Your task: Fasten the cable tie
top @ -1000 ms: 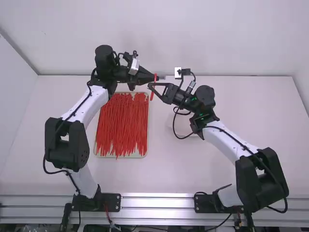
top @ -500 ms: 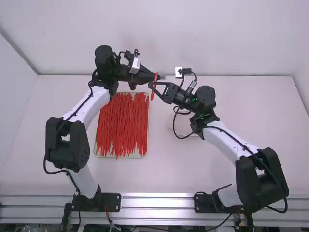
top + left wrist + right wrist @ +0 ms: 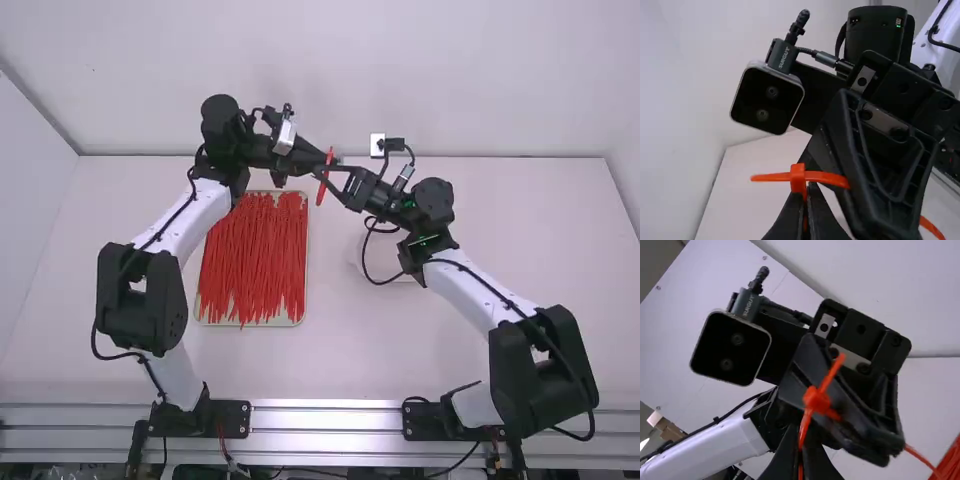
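A single red cable tie hangs in the air above the back of the table, between the two grippers. My left gripper is shut on its head end, with the tail sticking out sideways. My right gripper is shut on the strap just below the head, and a loop of strap trails off behind the left gripper's fingers. The two grippers meet tip to tip over the far end of the tray.
A wooden tray holding many loose red cable ties lies on the table left of the middle, under the left arm. A small white block sits beneath the right arm's forearm.
Both grippers have shifted slightly to the right and a little up with the tie between them, and the tie now stands more tilted.
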`<state>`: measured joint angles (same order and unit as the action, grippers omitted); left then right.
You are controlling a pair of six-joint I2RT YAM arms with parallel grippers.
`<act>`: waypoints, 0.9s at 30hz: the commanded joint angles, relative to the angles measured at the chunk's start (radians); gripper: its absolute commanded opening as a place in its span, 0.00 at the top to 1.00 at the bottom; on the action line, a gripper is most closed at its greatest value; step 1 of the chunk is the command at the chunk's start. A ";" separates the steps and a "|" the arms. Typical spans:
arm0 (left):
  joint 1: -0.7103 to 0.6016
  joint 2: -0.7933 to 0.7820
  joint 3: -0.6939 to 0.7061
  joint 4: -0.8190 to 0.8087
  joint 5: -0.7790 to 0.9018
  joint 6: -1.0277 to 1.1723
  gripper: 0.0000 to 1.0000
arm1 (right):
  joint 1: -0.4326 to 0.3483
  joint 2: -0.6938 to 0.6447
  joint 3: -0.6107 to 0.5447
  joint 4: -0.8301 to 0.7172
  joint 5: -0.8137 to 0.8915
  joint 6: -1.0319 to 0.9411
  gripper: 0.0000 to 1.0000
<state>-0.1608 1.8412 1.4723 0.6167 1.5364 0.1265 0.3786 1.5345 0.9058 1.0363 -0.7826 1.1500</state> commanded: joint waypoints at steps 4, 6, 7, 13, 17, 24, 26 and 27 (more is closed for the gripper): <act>0.003 -0.022 -0.007 0.119 0.031 -0.086 0.99 | -0.006 0.005 0.032 0.007 0.021 -0.010 1.00; 0.003 -0.022 -0.007 0.232 0.031 -0.183 0.99 | -0.006 0.005 0.032 0.010 0.021 -0.013 1.00; 0.003 -0.022 -0.007 0.255 0.031 -0.201 0.99 | -0.008 0.005 0.032 0.014 0.021 -0.013 1.00; 0.003 -0.022 -0.008 0.344 0.031 -0.287 0.99 | -0.041 0.005 0.032 0.061 0.019 0.007 1.00; 0.003 -0.022 -0.021 0.344 0.031 -0.286 0.99 | -0.039 0.005 0.032 0.087 0.019 0.021 1.00; 0.003 -0.022 -0.143 0.642 0.030 -0.354 0.99 | -0.060 0.005 0.052 0.085 0.005 0.032 1.00; 0.003 -0.022 -0.162 0.727 0.030 -0.411 0.99 | -0.060 0.005 0.056 0.086 0.005 0.028 1.00; 0.003 -0.022 -0.176 0.808 0.030 -0.463 0.98 | -0.059 0.005 0.061 0.082 0.005 0.029 1.00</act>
<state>-0.1612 1.8412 1.3312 1.3449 1.4727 -0.2321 0.3599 1.5356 0.9207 1.1076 -0.8902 1.1790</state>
